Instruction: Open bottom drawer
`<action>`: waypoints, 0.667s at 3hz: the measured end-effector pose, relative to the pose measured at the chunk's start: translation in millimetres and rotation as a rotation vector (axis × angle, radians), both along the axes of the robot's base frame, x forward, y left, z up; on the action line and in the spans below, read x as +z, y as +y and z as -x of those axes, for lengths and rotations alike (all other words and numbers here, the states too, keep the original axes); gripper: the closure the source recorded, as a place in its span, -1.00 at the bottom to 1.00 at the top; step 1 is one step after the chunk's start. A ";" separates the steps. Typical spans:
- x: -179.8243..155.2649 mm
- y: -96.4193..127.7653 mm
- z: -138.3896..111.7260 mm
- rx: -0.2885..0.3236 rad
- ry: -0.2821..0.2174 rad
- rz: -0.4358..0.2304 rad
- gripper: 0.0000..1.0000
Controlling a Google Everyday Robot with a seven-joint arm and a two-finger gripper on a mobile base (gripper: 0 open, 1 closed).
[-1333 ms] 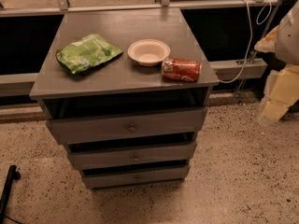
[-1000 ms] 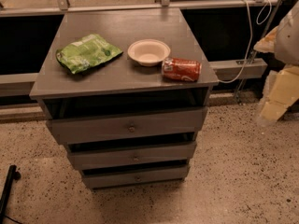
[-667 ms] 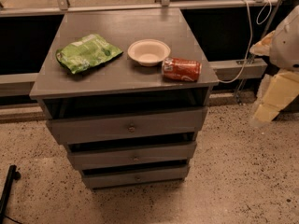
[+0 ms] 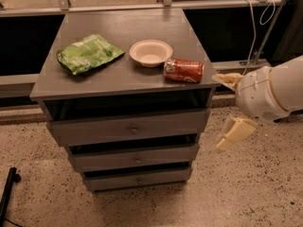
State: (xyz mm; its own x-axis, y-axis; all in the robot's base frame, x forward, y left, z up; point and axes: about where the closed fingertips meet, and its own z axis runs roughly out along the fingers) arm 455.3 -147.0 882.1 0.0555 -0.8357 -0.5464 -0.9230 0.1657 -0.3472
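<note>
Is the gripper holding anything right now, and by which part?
Nothing is held. The gripper is open, in the air to the right of the cabinet, well apart from the bottom drawer.

text: none legible | red can (image 4: 183,70): markings unreadable | end effector (image 4: 226,109): right of cabinet (image 4: 142,82)

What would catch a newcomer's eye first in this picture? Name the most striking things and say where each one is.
A grey three-drawer cabinet fills the middle. On its top are a green snack bag at the left, a white bowl in the centre and a red soda can lying on its side at the right. The robot's pale gripper hangs open off the cabinet's right side, well above the bottom drawer and touching nothing.
</note>
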 end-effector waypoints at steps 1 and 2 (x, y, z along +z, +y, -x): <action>7.0 -2.8 -5.1 0.011 -0.038 0.031 -1.00; -42.7 14.8 8.9 0.049 0.031 -0.025 -1.00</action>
State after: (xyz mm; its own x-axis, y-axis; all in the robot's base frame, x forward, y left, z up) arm 446.4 -132.2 839.3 0.0786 -0.8182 -0.5695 -0.9403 0.1289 -0.3150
